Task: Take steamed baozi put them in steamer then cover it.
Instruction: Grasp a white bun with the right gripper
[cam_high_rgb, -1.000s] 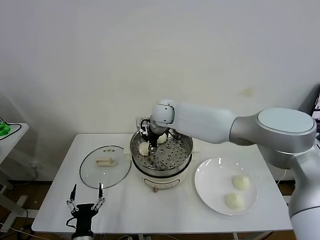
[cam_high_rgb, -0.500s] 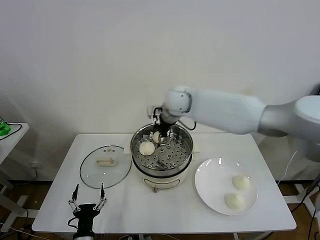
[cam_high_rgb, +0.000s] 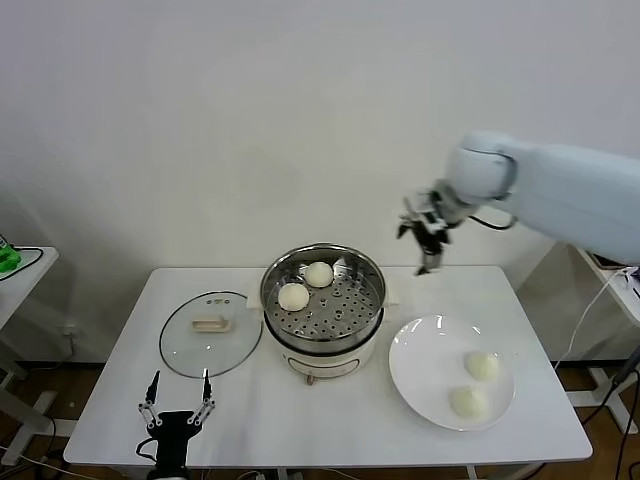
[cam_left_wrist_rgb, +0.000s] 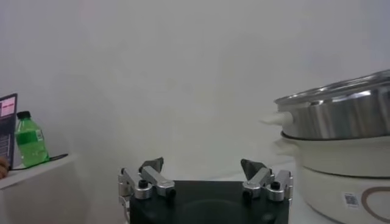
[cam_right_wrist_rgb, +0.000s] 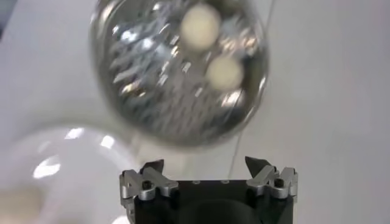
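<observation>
The steel steamer (cam_high_rgb: 322, 312) stands mid-table with two baozi on its tray, one (cam_high_rgb: 293, 296) nearer and one (cam_high_rgb: 318, 274) behind it. Two more baozi (cam_high_rgb: 482, 365) (cam_high_rgb: 466, 401) lie on the white plate (cam_high_rgb: 420, 370) at the right. The glass cover (cam_high_rgb: 210, 332) lies flat on the table left of the steamer. My right gripper (cam_high_rgb: 427, 240) hangs open and empty in the air, up and right of the steamer; its wrist view looks down on the steamer (cam_right_wrist_rgb: 177, 73) and both buns (cam_right_wrist_rgb: 200, 27) (cam_right_wrist_rgb: 224, 72). My left gripper (cam_high_rgb: 177, 399) is open and parked at the table's front left.
The steamer's side (cam_left_wrist_rgb: 341, 140) fills the edge of the left wrist view. A green bottle (cam_left_wrist_rgb: 28, 139) stands on a side table far left. Bare table top lies in front of the steamer.
My right gripper has risen out of the steamer and swung up and to the right, leaving a second baozi on the tray. The left arm has stayed put.
</observation>
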